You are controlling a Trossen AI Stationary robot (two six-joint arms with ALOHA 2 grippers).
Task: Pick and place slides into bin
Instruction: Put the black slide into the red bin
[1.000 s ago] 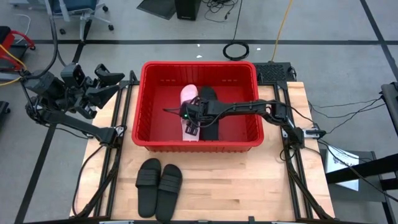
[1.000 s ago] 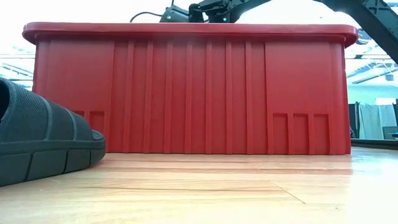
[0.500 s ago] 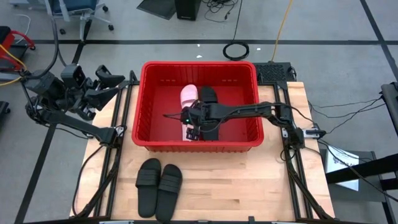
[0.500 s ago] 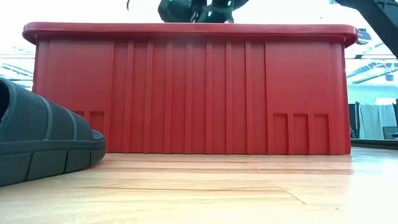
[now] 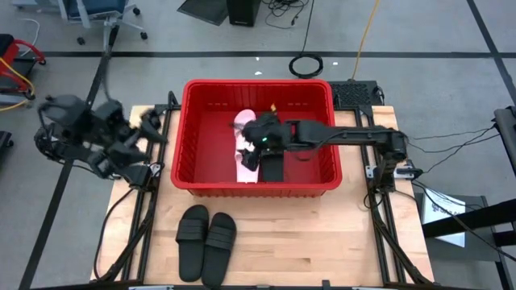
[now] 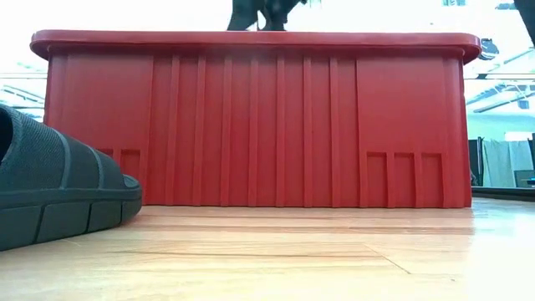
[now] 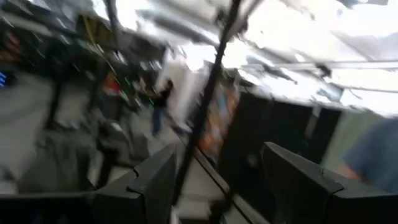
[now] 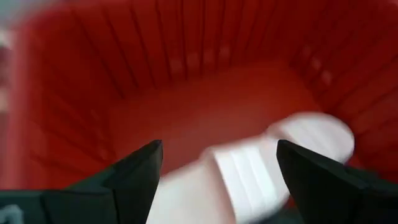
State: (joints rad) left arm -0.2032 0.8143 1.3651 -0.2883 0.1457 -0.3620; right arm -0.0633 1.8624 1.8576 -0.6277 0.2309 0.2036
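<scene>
Right gripper [image 5: 256, 138] over the bin [image 5: 193, 173], above the pale slide [image 5: 242, 165] lying on the bin floor. Fingers [image 8: 134, 180] spread wide in the right wrist view, nothing between them; pale slide [image 8: 261, 168] seen beyond them on the red floor, strap across its middle. Black slide [image 5: 272, 165] lying just beside the pale one, on the side toward the right arm's base, partly covered by the arm. Only a dark part of the right arm visible above the bin rim [image 6: 251, 38] in the low view.

Left gripper [image 5: 149, 133] over the table's left edge, beside the bin's left wall, clear of all slides. Fingers [image 7: 143, 186] wide apart in the left wrist view, empty, pointed out at the room; view blurred.

Two black slides on the table in front of the bin, side by side and touching: one [image 5: 192, 231] on the left, one [image 5: 219, 239] on the right, well apart from both grippers. Black slide [image 6: 50, 192] close at the left edge of the low view, resting on the wooden tabletop [image 6: 292, 251].
</scene>
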